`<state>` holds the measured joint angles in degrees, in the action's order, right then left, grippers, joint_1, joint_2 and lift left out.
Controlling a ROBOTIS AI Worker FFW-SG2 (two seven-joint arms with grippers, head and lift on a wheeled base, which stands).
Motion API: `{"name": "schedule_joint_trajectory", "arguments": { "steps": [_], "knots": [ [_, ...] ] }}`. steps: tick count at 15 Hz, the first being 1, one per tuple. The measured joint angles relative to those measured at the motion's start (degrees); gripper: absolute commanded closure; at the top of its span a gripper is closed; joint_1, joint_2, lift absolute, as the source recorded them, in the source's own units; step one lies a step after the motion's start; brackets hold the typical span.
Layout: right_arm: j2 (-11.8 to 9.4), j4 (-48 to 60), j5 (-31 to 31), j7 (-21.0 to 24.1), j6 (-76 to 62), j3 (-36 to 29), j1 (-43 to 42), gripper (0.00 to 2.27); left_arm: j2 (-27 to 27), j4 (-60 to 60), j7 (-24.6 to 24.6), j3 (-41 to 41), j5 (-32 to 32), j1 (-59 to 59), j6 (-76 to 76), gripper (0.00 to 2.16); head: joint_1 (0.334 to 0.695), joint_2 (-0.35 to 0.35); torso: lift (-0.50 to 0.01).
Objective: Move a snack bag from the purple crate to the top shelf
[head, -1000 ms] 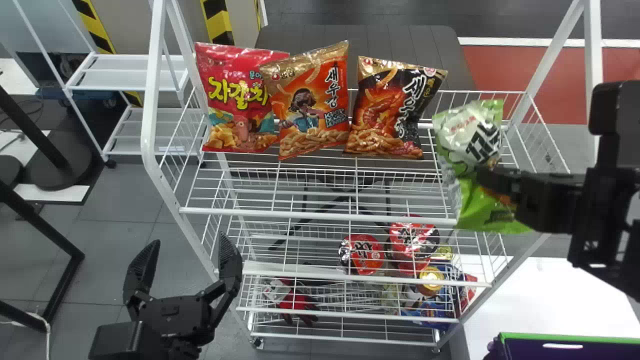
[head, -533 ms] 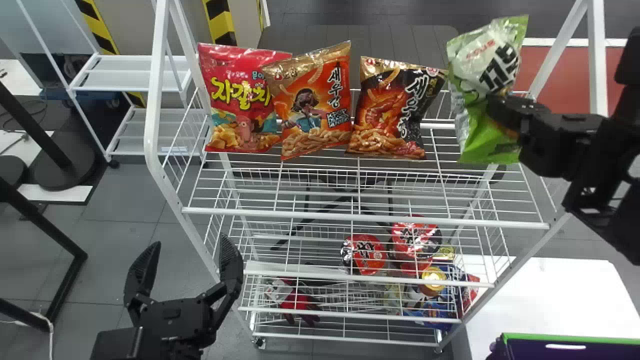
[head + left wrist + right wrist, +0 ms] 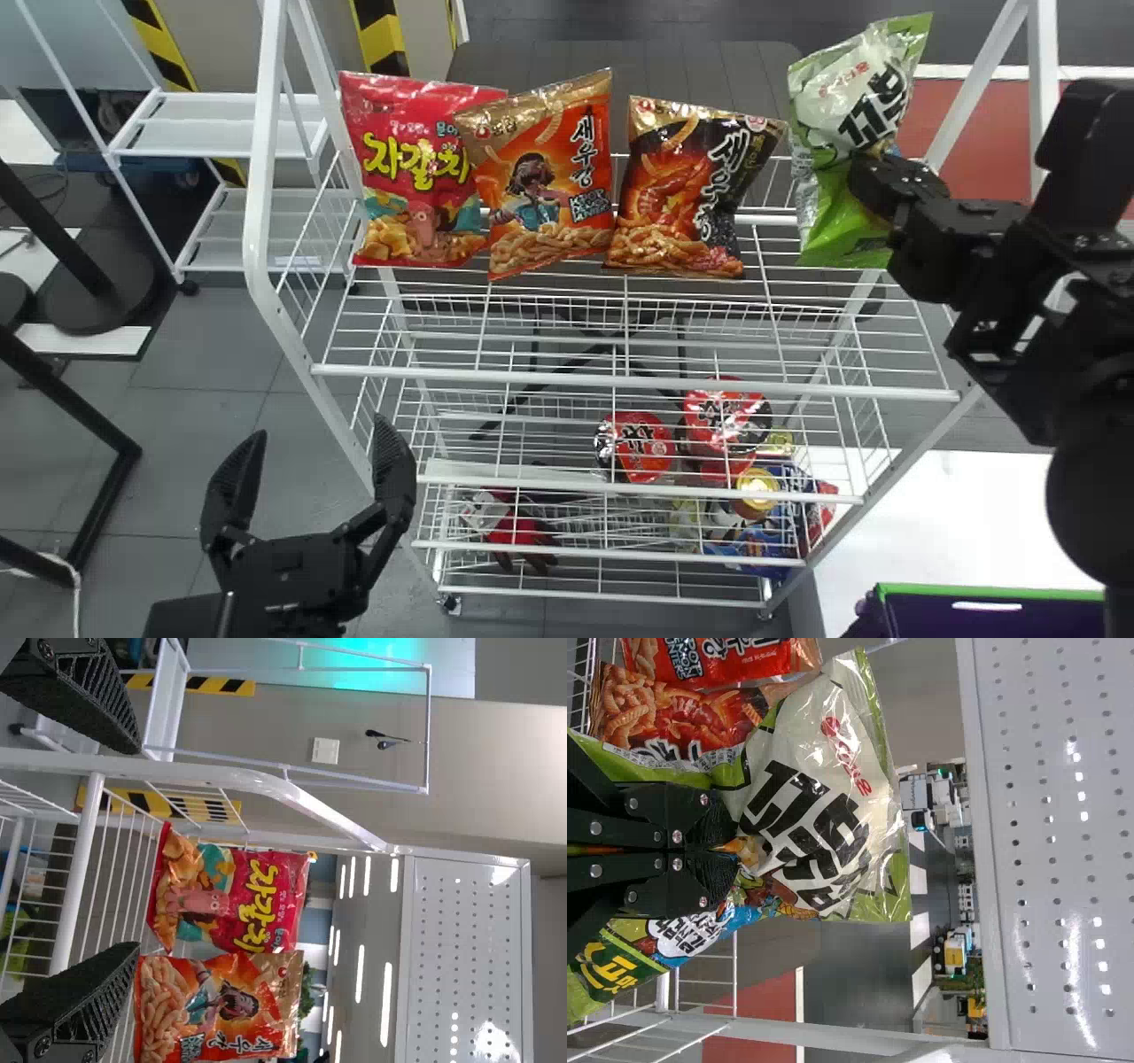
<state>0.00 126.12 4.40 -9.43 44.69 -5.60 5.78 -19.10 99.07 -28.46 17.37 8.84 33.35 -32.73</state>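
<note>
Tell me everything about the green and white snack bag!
The snack bag is whitish up high and bright green lower down, with a green top edge, big black letters and a food picture. It looks like thin, shiny, crinkly plastic, puffed up. The right gripper pinches its middle. It is held upright, top leaning a bit right in the head view, at the right end of the top shelf. I can't tell whether its bottom touches the shelf.

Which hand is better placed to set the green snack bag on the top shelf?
Right, I think: the right hand holds the green snack bag by the right end of the top shelf. The left hand is open and empty, farther left.
</note>
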Motion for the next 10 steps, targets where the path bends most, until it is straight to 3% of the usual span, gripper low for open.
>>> {"name": "schedule_joint_trajectory", "arguments": {
  "steps": [10],
  "knots": [
    [0.0,-12.3,0.9,-0.1,-6.8,-2.8,-4.3,1.99,-0.1,-0.5,-0.3,-0.1,-0.3,0.1,-0.9,0.00,0.695,-0.021,0.000]
  ]
}}
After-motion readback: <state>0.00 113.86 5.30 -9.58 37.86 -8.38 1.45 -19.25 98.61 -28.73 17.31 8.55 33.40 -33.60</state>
